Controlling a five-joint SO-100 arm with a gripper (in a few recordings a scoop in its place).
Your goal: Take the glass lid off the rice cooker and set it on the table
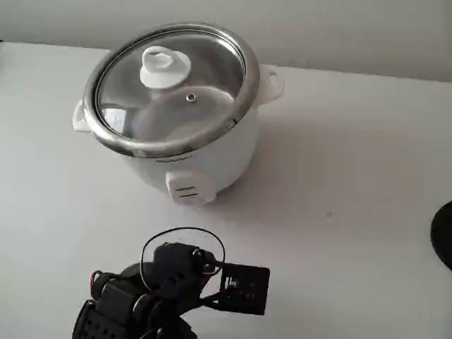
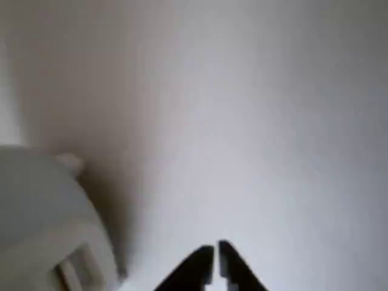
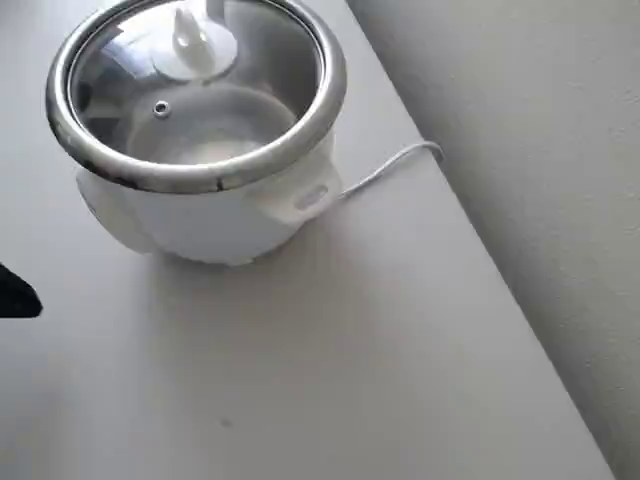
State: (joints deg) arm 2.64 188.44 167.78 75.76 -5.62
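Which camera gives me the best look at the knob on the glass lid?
The overhead view: the white knob sits whole and sharp at the centre of the glass lid. The fixed view crops the knob at the picture's top edge. The wrist view catches just the rice cooker, blurred.

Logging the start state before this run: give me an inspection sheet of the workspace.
Surface: white table, matte.
Job's things: glass lid seated on the rice cooker, white knob up.
Clutter: dark object at the overhead view's right edge, unidentifiable.
Grippers: gripper shut, low over the table beside the cooker, holding nothing.
Cables: white cord runs from the cooker to the table edge.
Surroundings: textured off-white wall.
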